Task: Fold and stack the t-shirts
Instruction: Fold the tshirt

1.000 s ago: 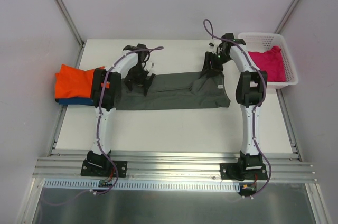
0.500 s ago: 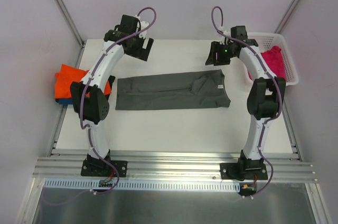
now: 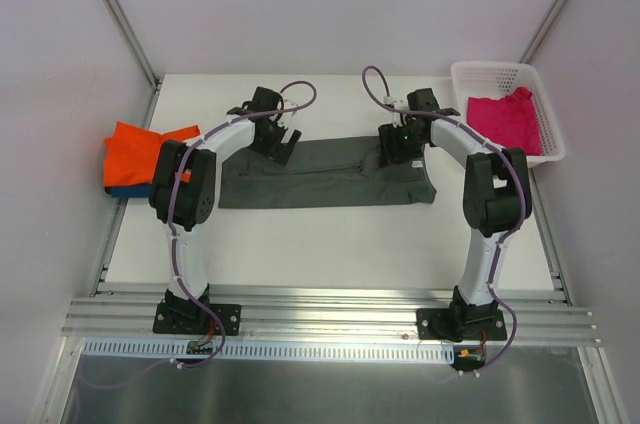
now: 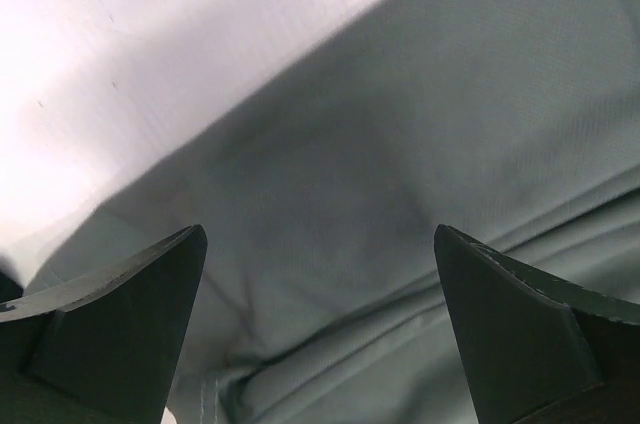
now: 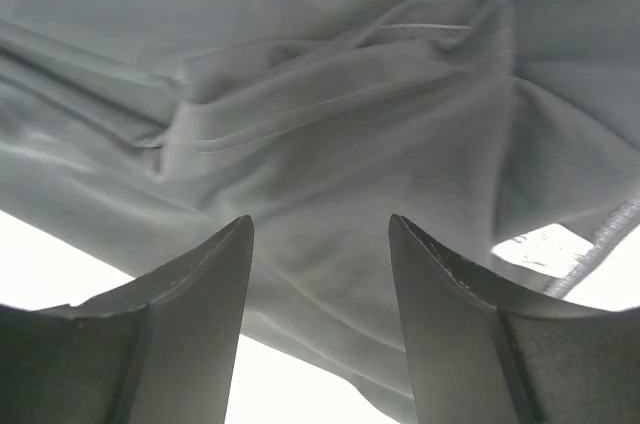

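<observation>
A dark grey t-shirt (image 3: 330, 179) lies folded into a long strip across the middle of the table. My left gripper (image 3: 277, 144) hangs open over its far left edge; the left wrist view shows grey cloth (image 4: 400, 194) between the wide-apart fingers. My right gripper (image 3: 398, 144) stands open over the far right part, where a rumpled sleeve fold (image 5: 330, 94) lies ahead of its fingers. Neither gripper holds cloth. A folded orange t-shirt (image 3: 135, 152) rests on a blue one (image 3: 135, 191) at the left edge. A magenta t-shirt (image 3: 505, 116) fills the basket.
The white mesh basket (image 3: 495, 72) stands at the table's back right corner. The table's left edge runs just beside the orange and blue stack. White table surface (image 3: 330, 244) shows in front of the grey shirt.
Both arms rose off the grey shirt to the back of the table, then came back down. Now both grippers hang open at the shirt's far edge.
</observation>
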Available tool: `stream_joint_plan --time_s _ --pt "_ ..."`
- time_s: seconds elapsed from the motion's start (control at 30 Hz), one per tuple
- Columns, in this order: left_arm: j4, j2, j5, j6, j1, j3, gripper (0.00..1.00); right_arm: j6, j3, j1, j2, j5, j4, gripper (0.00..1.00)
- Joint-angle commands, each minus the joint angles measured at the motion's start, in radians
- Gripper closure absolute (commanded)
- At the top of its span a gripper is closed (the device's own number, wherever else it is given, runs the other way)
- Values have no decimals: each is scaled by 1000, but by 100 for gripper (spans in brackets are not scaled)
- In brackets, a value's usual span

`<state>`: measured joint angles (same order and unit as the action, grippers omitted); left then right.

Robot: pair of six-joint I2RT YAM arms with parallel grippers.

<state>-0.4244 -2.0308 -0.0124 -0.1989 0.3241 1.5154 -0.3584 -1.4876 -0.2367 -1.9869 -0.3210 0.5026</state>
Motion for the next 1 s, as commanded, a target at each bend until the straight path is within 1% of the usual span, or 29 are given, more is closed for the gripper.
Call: stream_joint_plan --time_s 0.0,0.07,0.13,0.17,0.27,0.53,0.63,0.7,0.77,0.83,0.97 --pt "95 6 16 1 0 25 1 -5 -75 11 -10 46 -10 40" --pt "93 -9 15 16 0 38 1 9 -112 19 -50 54 29 39" --pt "92 -29 -17 27 0 55 1 48 -187 27 -82 54 103 39" --pt "92 -35 -30 32 0 58 1 61 -213 37 -125 51 129 39" --pt "82 -51 -49 41 0 77 1 94 -279 50 -173 48 194 39" --pt "3 -48 -69 79 0 131 1 134 -298 53 -171 43 200 38" --pt "1 -31 -25 93 0 134 1 137 -283 54 -144 60 177 38" --pt "-1 -13 -26 93 0 135 1 136 -237 53 -110 51 125 38" --pt "-7 6 -38 96 0 123 1 136 -241 53 -96 46 139 38" --pt "-14 15 -72 99 0 97 1 141 -270 51 -111 36 195 38" --pt "-48 11 -96 127 0 71 1 154 -255 51 -130 25 220 38"
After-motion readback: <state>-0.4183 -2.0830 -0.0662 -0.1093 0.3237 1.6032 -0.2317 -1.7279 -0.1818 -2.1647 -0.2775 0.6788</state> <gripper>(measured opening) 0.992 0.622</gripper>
